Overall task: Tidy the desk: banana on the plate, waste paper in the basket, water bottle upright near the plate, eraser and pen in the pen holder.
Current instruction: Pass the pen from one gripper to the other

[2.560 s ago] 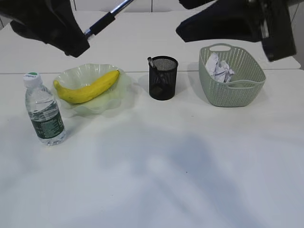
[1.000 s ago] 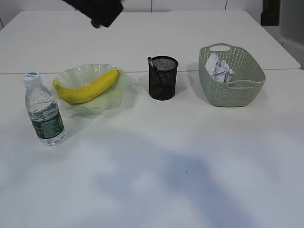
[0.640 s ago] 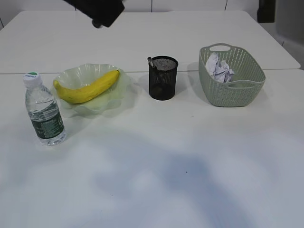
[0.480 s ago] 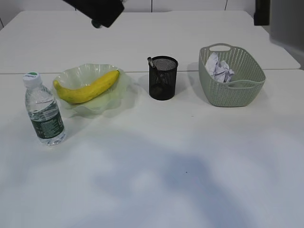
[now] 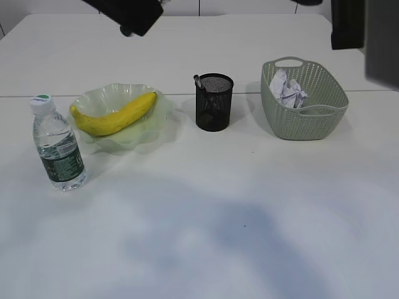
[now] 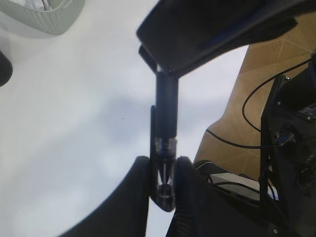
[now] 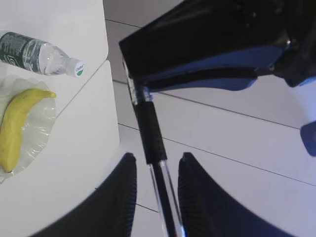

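High above the table, my left gripper (image 6: pixel 163 173) is shut on the end of the black pen (image 6: pixel 165 113). The pen's other end runs between the jaws of my right gripper (image 7: pixel 157 168), which stand open with a gap either side of the pen (image 7: pixel 150 133). The banana (image 5: pixel 115 115) lies on the pale green plate (image 5: pixel 156 121). To the plate's left the water bottle (image 5: pixel 57 149) stands upright. Crumpled waste paper (image 5: pixel 288 90) lies in the green basket (image 5: pixel 324 118). The black mesh pen holder (image 5: pixel 214 103) has a dark slim thing at its rim; I cannot make out the eraser.
Both arms show only as dark shapes at the top edge of the exterior view, the left arm (image 5: pixel 134 12) and the right arm (image 5: pixel 352 25). Cables and equipment (image 6: pixel 286 123) stand on the floor beyond the table's edge.
Both arms have lifted out of the scene since the earliest frame. In the last second the right arm's dark bulk has slid further into the top right; the left arm stays still.
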